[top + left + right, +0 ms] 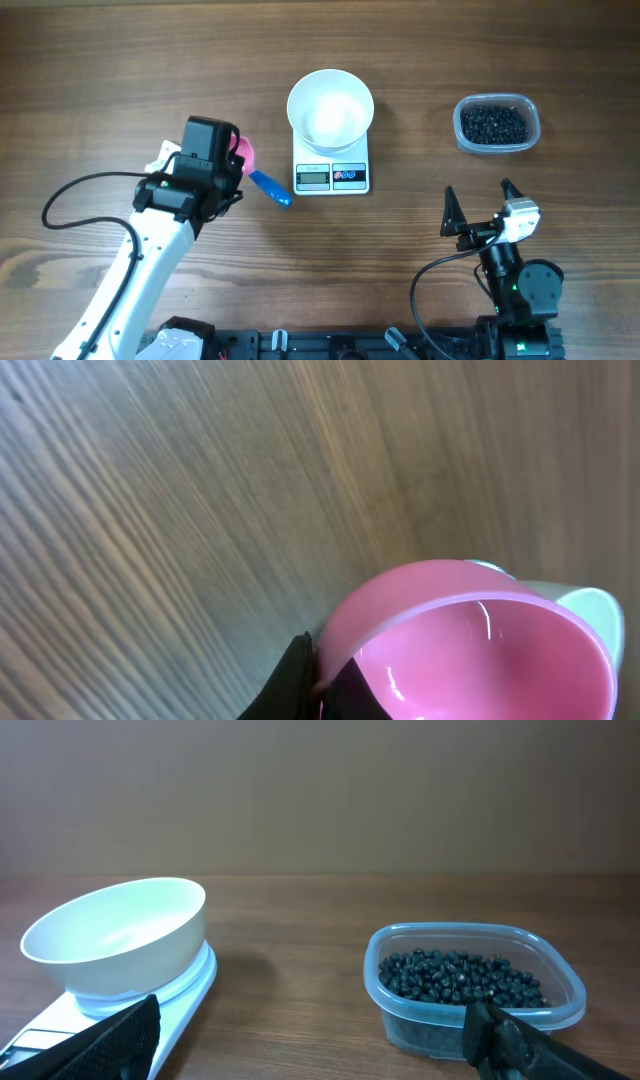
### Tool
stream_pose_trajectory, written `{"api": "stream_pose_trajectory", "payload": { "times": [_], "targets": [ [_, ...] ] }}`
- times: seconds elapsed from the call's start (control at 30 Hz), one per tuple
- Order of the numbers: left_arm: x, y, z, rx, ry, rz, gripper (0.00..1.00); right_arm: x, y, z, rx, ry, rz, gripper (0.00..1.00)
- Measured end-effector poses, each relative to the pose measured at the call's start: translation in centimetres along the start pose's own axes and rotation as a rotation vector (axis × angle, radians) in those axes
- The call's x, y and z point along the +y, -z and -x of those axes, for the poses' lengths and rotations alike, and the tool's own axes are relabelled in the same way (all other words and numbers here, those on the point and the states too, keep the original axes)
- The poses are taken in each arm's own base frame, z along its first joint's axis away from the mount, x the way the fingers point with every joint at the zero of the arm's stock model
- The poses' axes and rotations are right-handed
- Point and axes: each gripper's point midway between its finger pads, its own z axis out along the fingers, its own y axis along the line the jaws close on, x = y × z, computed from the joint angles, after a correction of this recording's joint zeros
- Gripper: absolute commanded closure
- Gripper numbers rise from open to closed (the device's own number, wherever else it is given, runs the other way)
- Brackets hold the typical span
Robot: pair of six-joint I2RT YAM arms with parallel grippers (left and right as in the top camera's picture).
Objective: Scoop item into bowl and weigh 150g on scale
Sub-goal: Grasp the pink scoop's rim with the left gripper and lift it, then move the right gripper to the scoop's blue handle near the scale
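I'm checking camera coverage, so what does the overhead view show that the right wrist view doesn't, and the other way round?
Only overhead: the left gripper shut on a pink scoop with a blue handle. Only right wrist: the bowl from its outer side and the plain wall behind the table. Both: the empty white bowl sitting on the scale, the clear tub of black beans, the open right gripper and the wooden table.
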Motion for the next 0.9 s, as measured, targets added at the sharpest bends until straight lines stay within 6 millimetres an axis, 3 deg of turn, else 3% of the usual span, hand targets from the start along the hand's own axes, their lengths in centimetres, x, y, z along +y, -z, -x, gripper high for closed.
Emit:
{"api": "stream_pose_trajectory", "payload": {
  "times": [0.2, 0.37, 0.43, 0.53, 0.7, 0.77, 0.9],
  "targets": [
    [-1.4, 0.1, -1.4, 0.106, 0.022, -0.064, 0.96, 0.0, 0.0, 0.0, 0.000, 0.000, 0.000, 0.00],
    [-0.9, 0.2, -1.5, 0.109, 0.049, -0.041, 0.96, 0.0, 0.0, 0.0, 0.000, -0.040, 0.002, 0.01],
    [0.5, 0.1, -1.2, 0.084, 0.132, 0.021, 0.96, 0.5, 0.0, 0.1, 0.000, -0.229, 0.029, 0.00],
    [2.4, 0.2, -0.6, 0.037, 0.230, 0.100, 0.96, 3.4, 0.3, 0.4, 0.060, -0.705, 0.195, 0.00],
    [3.4, 0.4, -0.4, 0.012, 0.273, 0.144, 0.96, 6.3, 1.2, 0.3, 0.223, -1.198, 0.327, 0.00],
    [3.4, 0.4, -0.3, 0.008, 0.280, 0.143, 0.96, 6.3, 1.2, 0.3, 0.230, -1.238, 0.324, 0.00],
    [3.4, 0.3, -0.3, 0.003, 0.302, 0.142, 0.96, 6.4, 1.2, 0.3, 0.203, -1.081, 0.342, 0.00]
  ]
}}
